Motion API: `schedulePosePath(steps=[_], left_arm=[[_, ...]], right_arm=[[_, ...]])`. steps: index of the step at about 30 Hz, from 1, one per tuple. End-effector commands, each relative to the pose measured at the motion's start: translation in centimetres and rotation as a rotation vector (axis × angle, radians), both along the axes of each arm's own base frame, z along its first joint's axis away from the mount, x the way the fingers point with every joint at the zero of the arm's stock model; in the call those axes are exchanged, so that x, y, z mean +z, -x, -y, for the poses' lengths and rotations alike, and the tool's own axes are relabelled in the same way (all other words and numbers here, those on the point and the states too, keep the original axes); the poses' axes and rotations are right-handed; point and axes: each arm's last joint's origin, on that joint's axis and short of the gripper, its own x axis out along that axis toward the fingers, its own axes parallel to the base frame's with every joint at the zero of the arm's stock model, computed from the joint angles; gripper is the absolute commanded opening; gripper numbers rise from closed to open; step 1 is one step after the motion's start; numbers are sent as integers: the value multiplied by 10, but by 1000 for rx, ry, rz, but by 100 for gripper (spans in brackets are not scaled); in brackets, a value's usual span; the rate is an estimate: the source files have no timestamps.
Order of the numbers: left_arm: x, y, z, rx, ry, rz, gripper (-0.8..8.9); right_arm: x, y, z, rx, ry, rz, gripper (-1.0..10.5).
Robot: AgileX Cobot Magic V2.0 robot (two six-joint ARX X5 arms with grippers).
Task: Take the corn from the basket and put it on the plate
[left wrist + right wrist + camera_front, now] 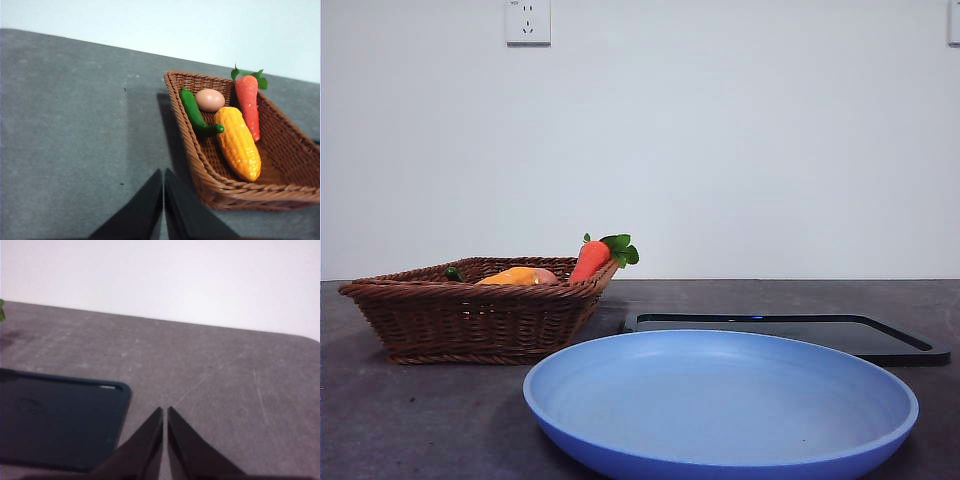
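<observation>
left wrist view: corn (239,143) inside basket (280,190) rim.

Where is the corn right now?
The corn lies inside the basket, between the carrot and the green pepper, near the egg. In the front view only its top shows above the basket's rim.

carrot (248,104), egg (210,100), green pepper (194,112), black tray (800,331), wall socket (528,21)
</observation>
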Motion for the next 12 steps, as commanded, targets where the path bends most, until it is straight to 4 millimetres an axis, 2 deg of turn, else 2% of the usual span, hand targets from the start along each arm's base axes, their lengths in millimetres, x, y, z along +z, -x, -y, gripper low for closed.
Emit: schedulePosePath(steps=[1,12], left_arm=[[-7,-1,0,7,73,-40,8],[-6,0,0,20,164,-55,8]], right_arm=[[3,0,0,-1,-32,43,2],[3,0,0,12,-322,26,2]])
